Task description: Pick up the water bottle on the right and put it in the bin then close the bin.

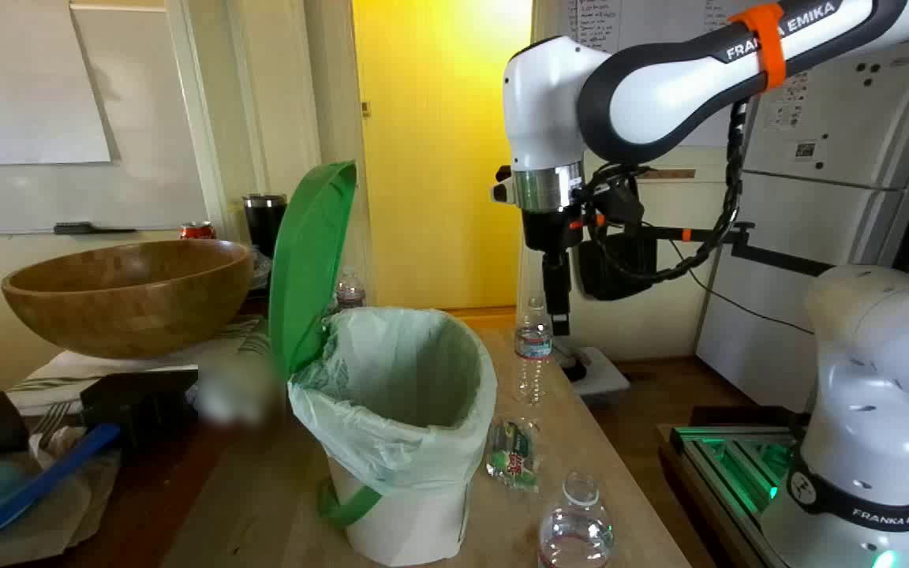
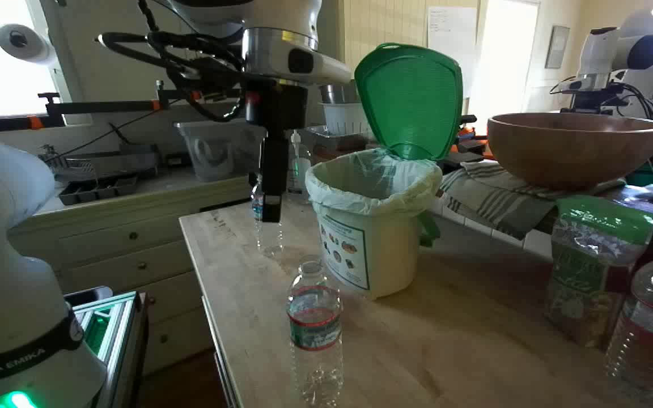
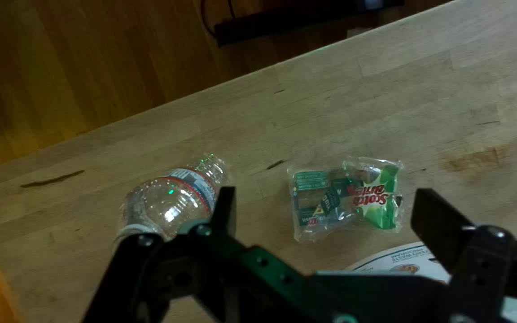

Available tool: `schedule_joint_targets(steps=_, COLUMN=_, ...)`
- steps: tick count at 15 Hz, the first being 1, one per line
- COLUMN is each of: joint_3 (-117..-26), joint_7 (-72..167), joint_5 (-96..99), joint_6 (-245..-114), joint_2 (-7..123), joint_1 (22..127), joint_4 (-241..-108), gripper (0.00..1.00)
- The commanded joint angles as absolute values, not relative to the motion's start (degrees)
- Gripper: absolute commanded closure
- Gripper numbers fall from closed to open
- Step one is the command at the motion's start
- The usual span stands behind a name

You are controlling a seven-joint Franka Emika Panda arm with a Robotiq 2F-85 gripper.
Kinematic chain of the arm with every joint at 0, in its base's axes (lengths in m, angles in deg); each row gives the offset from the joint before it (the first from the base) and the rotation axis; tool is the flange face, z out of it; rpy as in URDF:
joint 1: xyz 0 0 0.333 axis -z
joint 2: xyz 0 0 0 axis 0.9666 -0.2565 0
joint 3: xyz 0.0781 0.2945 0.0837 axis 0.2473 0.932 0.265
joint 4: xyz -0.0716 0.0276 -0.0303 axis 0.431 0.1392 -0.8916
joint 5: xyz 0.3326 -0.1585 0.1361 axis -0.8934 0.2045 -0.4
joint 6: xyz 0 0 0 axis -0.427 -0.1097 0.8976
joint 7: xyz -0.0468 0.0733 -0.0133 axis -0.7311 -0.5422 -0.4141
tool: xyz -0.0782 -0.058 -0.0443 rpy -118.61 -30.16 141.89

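A slim clear water bottle (image 1: pixel 534 347) stands upright near the table's right edge in an exterior view. It is partly behind my gripper in an exterior view (image 2: pixel 270 238) and left of my left finger in the wrist view (image 3: pixel 173 202). My gripper (image 3: pixel 326 197) is open and empty, above the table; it also shows in both exterior views (image 1: pixel 559 323) (image 2: pixel 272 212). The bin (image 1: pixel 407 513) (image 2: pixel 383 255) stands upright with a pale bag in it. Its green lid (image 1: pixel 308 268) (image 2: pixel 408 102) is raised open. Part of the bin's label (image 3: pixel 411 260) shows below the right finger.
Another clear bottle (image 1: pixel 577 528) (image 2: pixel 315 334) stands near the same edge. A plastic Scotch-Brite packet (image 1: pixel 511 454) (image 3: pixel 343 197) lies between the bottles. A wooden bowl (image 1: pixel 131 292) (image 2: pixel 579 150) stands beyond the lid. A food bag (image 2: pixel 593 272) and a further bottle (image 2: pixel 652 323) are at right.
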State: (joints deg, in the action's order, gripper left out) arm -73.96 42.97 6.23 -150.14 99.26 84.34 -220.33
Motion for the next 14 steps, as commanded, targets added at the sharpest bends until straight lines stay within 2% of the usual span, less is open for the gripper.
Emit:
schedule_joint_targets(steps=1, joint_3=-74.2, joint_7=43.1, joint_5=6.3, joint_6=-150.0, joint_2=99.2, joint_1=84.0, joint_4=-220.2, gripper=0.00)
schedule_joint_targets(steps=14, joint_3=-76.5, joint_7=43.4, joint_5=6.5, joint_6=-153.2, joint_2=104.4, joint_1=86.0, joint_4=-221.3, gripper=0.00)
